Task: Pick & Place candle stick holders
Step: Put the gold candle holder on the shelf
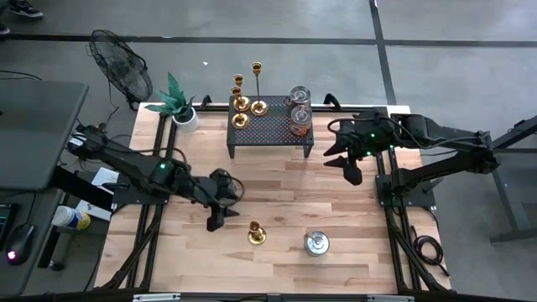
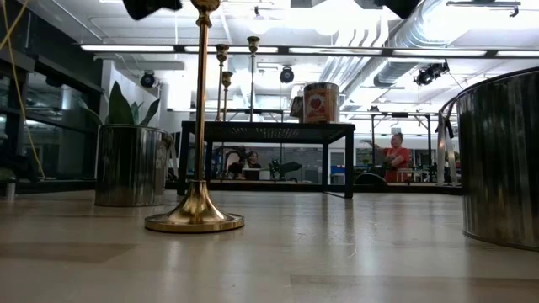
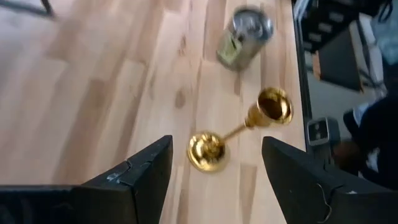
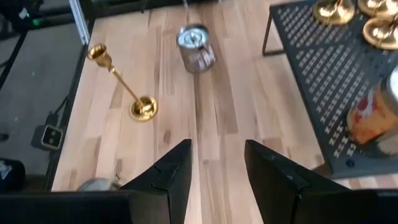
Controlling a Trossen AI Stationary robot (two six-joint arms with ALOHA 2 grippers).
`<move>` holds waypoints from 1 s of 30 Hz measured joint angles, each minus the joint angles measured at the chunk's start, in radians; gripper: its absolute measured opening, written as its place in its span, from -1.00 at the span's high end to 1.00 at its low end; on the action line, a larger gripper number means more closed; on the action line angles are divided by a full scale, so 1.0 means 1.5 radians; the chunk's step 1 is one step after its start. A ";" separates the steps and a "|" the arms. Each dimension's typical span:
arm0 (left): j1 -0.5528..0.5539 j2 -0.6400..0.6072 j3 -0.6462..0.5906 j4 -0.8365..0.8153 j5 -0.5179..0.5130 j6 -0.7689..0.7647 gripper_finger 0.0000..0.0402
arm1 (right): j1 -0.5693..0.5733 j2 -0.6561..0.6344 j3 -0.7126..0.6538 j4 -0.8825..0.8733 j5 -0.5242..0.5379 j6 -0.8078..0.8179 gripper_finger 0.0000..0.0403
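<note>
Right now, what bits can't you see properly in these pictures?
- Low view: top of the near candle holder is cut off by the picture's upper edge.
- Low view: the tin runs off the right edge.
- High view: how many holders stand on the black rack is unclear; they crowd together.
- Right wrist view: the jar on the rack is blurred.

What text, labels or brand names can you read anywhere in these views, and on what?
None can be read.
Tin on the black rack: red printed label, too blurred to read.
Silver tin on the table: label too blurred to read.
Candle stick holder on the table: no markings visible.
</note>
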 joint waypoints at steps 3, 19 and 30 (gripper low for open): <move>0.002 0.028 0.000 0.027 0.022 0.000 -0.21 | 0.000 0.000 0.000 -0.018 -0.002 0.001 0.30; 0.002 0.143 0.000 0.070 0.107 0.111 -0.21 | 0.037 0.000 0.000 -0.075 -0.002 -0.011 0.30; 0.002 0.226 0.000 0.144 0.105 0.113 -0.21 | 0.049 0.000 0.000 -0.075 -0.002 -0.009 0.30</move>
